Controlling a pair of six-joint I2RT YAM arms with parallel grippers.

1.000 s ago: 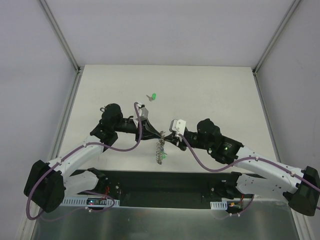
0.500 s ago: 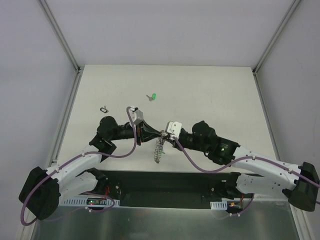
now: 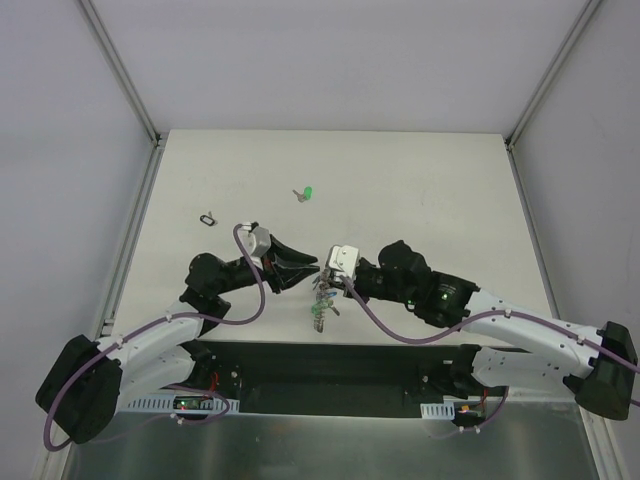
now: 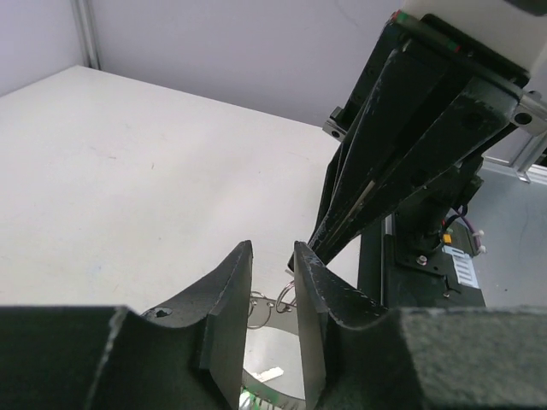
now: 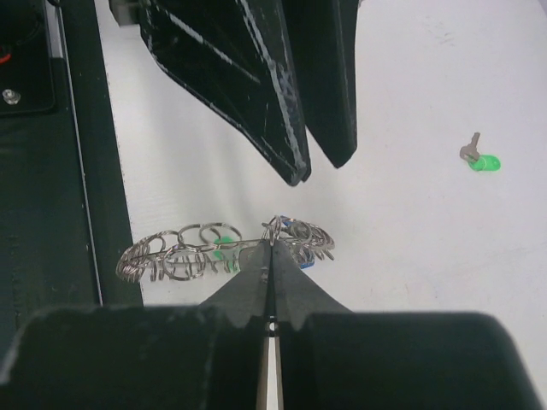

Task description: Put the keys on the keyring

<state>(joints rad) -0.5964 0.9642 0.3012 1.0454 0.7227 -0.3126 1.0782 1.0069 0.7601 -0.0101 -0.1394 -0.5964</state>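
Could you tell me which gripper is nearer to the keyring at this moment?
Right. The right gripper is shut on the keyring, pinching one end of its coil. The left gripper is open just beside that end, facing the right one, not gripping it.

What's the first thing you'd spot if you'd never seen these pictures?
In the middle, near the front of the white table, the black right pincer is shut on a big coiled silver metal keyring, nose to nose with the open left pincer. Farther back, a tiny silver key with a bright green head lies alone.
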